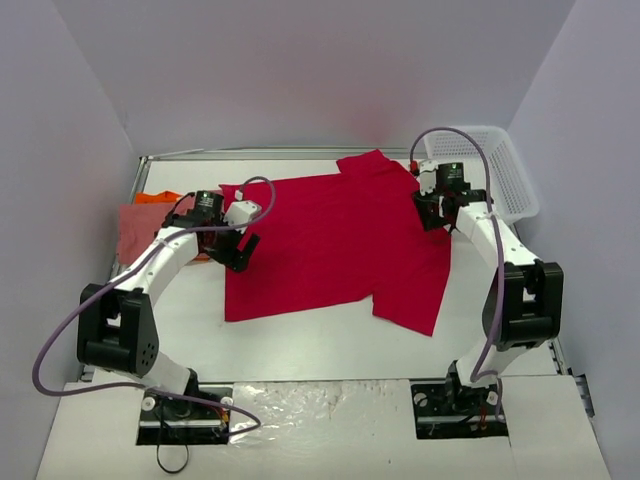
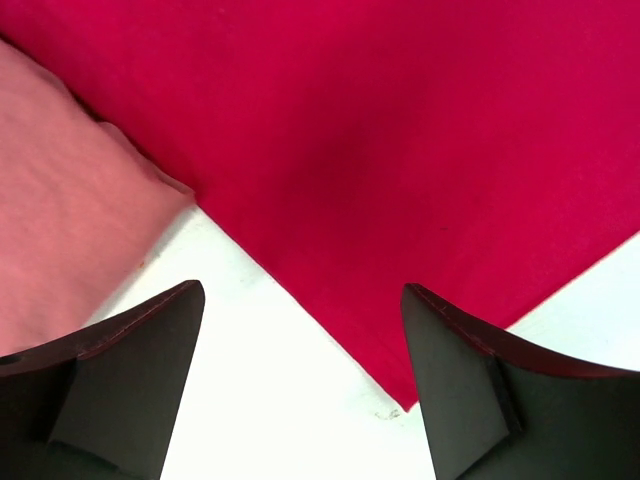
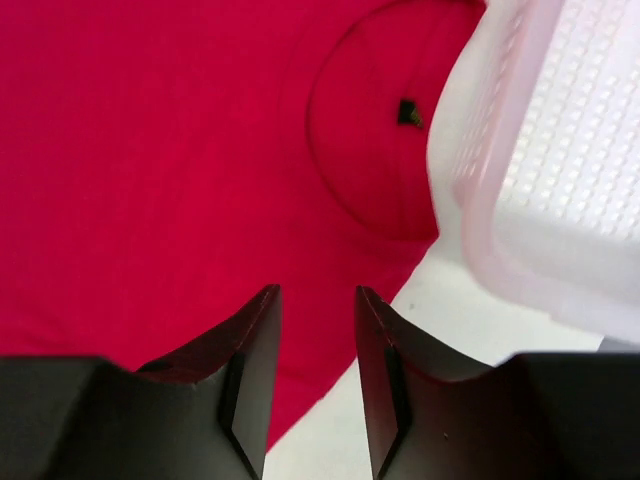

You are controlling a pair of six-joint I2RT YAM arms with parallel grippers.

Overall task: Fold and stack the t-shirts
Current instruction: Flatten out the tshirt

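Fold start: red t-shirt (image 1: 330, 240) flat; left gripper (image 2: 300, 290) spread at edge, right gripper (image 3: 317, 292) fingers nearly together by collar, pinch unclear; next, grip both edges.

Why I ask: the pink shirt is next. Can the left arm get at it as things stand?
Probably yes. The left end effector hangs open and empty, and the salmon pink shirt lies just beside it, uncovered, with nothing between.
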